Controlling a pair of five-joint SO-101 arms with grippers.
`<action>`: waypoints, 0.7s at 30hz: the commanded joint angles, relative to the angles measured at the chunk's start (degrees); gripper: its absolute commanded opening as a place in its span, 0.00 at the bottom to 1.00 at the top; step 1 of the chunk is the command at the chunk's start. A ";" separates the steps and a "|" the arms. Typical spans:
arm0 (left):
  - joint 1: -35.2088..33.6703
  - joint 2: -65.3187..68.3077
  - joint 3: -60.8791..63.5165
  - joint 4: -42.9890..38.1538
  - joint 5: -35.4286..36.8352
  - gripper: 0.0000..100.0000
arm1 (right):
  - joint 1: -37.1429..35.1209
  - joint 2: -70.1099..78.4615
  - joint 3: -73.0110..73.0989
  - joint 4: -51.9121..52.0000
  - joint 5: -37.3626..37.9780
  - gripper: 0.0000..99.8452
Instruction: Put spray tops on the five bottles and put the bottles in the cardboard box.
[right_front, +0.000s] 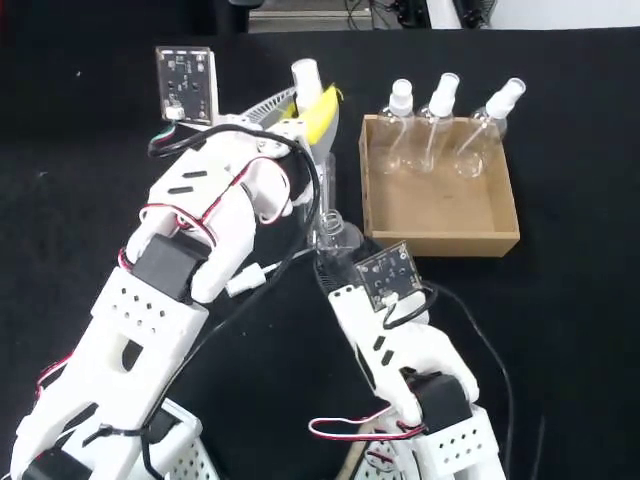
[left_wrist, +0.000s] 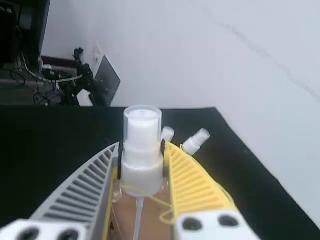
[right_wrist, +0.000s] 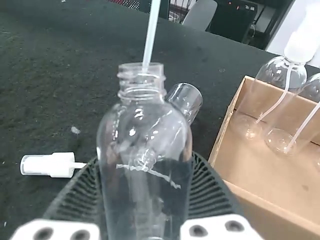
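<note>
Black tablecloth: the left gripper (left_wrist: 142, 152) clamps a spray top (left_wrist: 142, 132), its tube at the mouth of the open bottle (right_wrist: 142, 125) clamped in the right gripper (right_wrist: 145, 172), beside the cardboard box (right_front: 440, 205). Capping is in hand; next likely calls for a straight descent, then twisting.

The left gripper (left_wrist: 142, 156) clamps a white spray top (left_wrist: 142, 131); beyond stand seemingly two more tops (left_wrist: 196, 140).

No text, label, brand, number or sign can be read anywhere. Any print on the wrist camera boards (right_front: 186, 84) is too small to tell.
</note>
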 joint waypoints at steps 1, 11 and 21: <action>1.36 -2.64 -1.27 -0.18 0.70 0.03 | -0.35 -5.67 -0.31 -1.41 -0.35 0.01; 1.36 -11.25 -0.31 3.25 0.70 0.03 | -0.26 -5.67 -0.31 -1.41 -0.35 0.01; 3.30 -11.16 5.32 -4.48 0.26 0.03 | -0.26 -5.67 -0.31 -1.41 -0.35 0.01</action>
